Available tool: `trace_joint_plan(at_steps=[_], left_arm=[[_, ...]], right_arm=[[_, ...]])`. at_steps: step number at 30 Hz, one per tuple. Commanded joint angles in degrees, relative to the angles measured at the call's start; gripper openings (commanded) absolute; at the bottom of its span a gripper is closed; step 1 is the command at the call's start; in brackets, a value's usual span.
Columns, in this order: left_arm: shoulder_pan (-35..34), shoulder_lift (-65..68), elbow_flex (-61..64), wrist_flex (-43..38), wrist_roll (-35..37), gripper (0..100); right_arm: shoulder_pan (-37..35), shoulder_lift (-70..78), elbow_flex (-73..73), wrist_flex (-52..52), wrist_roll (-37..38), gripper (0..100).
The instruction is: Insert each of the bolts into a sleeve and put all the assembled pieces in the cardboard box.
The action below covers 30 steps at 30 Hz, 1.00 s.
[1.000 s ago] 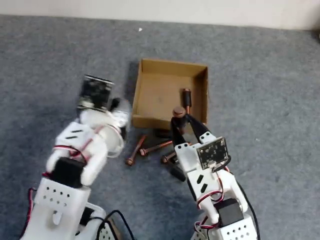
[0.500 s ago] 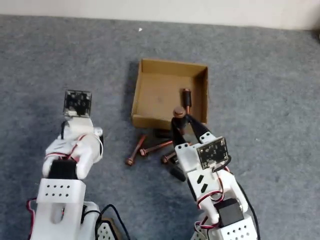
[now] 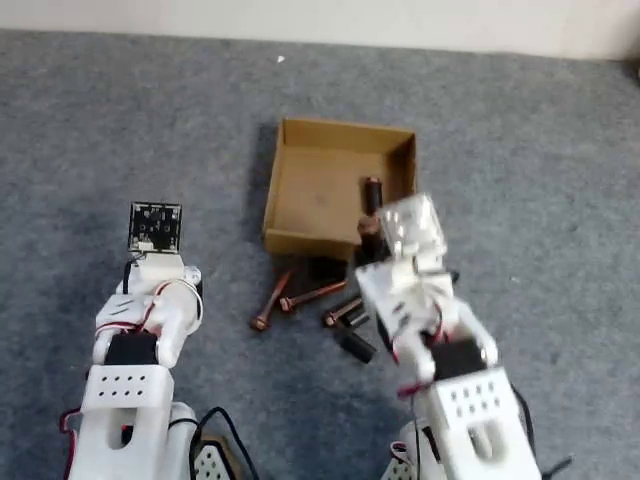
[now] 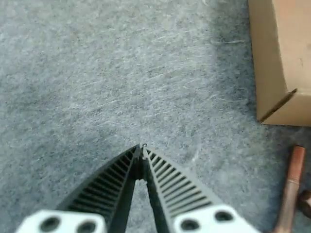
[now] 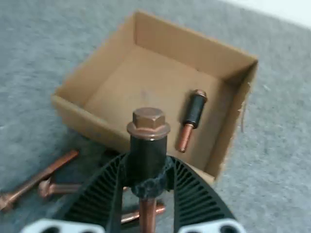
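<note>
My right gripper (image 5: pixel 146 171) is shut on a black sleeve (image 5: pixel 146 158) with a copper bolt through it, its hex head (image 5: pixel 148 121) pointing up. The piece hangs just short of the near wall of the cardboard box (image 5: pixel 77 99). Inside the box, by one side wall, lies one assembled bolt and sleeve (image 5: pixel 191 118), also seen from above (image 3: pixel 372 190). My left gripper (image 4: pixel 142 149) is shut on nothing, low over the carpet, away from the box corner (image 4: pixel 279 63). Three loose bolts (image 3: pixel 270 300) (image 3: pixel 312 295) (image 3: pixel 338 314) lie on the carpet before the box (image 3: pixel 300 175).
A loose black sleeve (image 3: pixel 356 346) lies on the grey carpet beside the right arm (image 3: pixel 420 300). The left arm (image 3: pixel 150 310) stands well left of the bolts. One copper bolt (image 4: pixel 291 179) lies close to the left gripper's side.
The left arm has swung back and to the left, away from the box. The right arm has dipped slightly by the box with the bolt and sleeve.
</note>
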Motion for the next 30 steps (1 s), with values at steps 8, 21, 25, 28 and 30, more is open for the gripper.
trace_joint_plan(at_steps=[8, 21, 25, 28, 30], left_arm=[[-0.7, -0.3, -0.3, -1.3, -1.8, 1], [-0.7, -0.3, -0.2, -1.3, -4.4, 1], [-0.7, -0.3, -0.2, -1.2, -4.4, 1], [-0.7, -0.3, -0.2, -1.2, -4.4, 1], [-0.7, -0.3, -0.2, -1.2, -4.4, 1]], right_arm=[[1.5, 29.5, -26.4, -0.5, -0.7, 0.5], [1.5, 57.1, -52.3, -0.5, -0.7, 0.5], [1.5, 64.1, -58.2, -0.2, -0.7, 0.5], [1.5, 66.5, -60.4, 1.1, -0.7, 0.9], [1.5, 67.0, -61.5, 4.5, -0.7, 1.0]])
